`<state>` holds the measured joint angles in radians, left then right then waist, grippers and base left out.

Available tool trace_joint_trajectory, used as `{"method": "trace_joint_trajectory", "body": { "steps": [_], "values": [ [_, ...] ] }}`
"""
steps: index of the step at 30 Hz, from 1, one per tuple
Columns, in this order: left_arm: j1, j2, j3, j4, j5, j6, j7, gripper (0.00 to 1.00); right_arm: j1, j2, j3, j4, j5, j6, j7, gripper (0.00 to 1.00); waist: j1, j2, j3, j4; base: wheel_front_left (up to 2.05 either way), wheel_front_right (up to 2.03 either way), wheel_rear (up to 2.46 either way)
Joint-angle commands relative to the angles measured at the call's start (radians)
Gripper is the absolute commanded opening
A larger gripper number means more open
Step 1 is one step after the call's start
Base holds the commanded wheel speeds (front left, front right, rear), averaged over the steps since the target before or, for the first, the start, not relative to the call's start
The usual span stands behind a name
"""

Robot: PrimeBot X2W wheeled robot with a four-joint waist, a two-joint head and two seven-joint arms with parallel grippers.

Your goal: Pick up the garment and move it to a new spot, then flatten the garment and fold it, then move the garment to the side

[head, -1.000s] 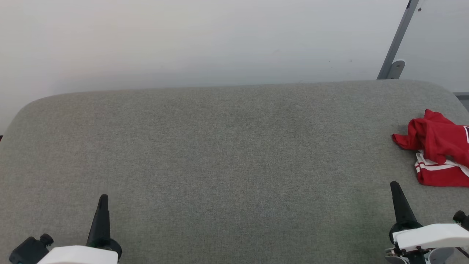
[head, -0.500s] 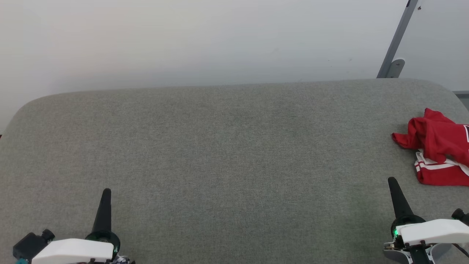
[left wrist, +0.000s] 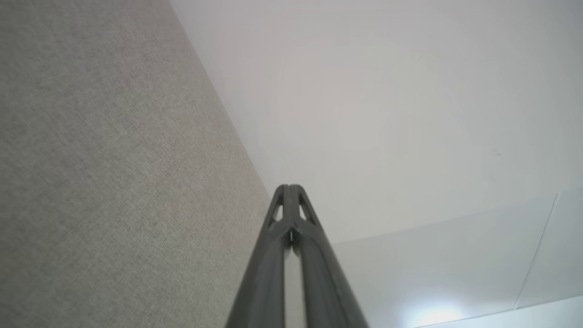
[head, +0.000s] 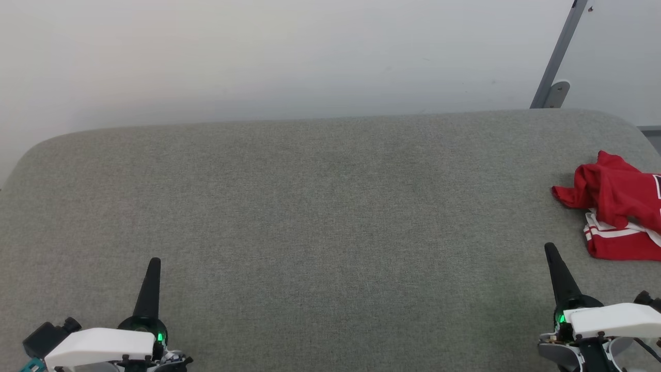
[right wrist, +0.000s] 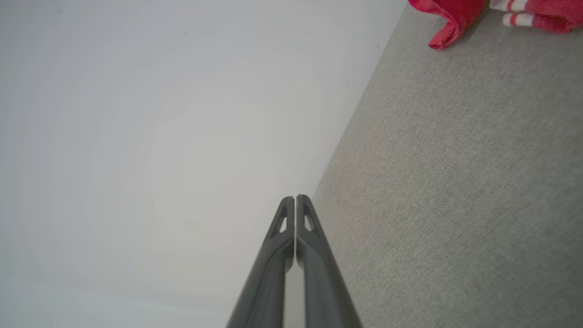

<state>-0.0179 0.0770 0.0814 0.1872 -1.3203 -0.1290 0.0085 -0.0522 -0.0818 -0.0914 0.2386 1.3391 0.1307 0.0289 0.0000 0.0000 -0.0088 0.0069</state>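
Note:
The garment [head: 617, 201], red with white stripe trim, lies crumpled at the right edge of the grey fabric surface [head: 320, 206], partly cut off by the frame. In the right wrist view the garment [right wrist: 448, 18] shows at the top right corner. My right gripper [head: 549, 248] is shut and empty, a short way in front of and left of the garment; its fingers [right wrist: 295, 198] are pressed together. My left gripper [head: 154, 261] is shut and empty at the lower left, far from the garment, its fingers [left wrist: 288, 187] closed together.
A pale wall [head: 268, 57] rises behind the surface's rounded far edge. A grey metal post with a bracket [head: 557, 72] leans at the back right. The grey surface spreads wide between the two grippers.
Both grippers have crept a little forward, up the head view, and more of each white wrist housing shows. The garment has not moved.

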Motion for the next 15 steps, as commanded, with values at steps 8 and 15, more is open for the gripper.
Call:
{"method": "trace_joint_trajectory", "body": {
  "steps": [8,15],
  "values": [
    [-0.039,0.001,0.003,0.010,-0.082,-0.002,0.021,0.00,-0.029,0.008,-0.008,0.000,0.070,0.000,0.026,0.00,0.0000,0.0000,0.002,-0.001,0.00,0.00,0.00],
    [-0.050,-0.001,0.004,0.020,-0.127,-0.002,0.035,0.00,-0.035,0.013,-0.011,0.001,0.111,0.000,0.038,0.00,0.0000,0.0000,0.004,-0.002,0.00,0.00,0.00]
  ]
}}
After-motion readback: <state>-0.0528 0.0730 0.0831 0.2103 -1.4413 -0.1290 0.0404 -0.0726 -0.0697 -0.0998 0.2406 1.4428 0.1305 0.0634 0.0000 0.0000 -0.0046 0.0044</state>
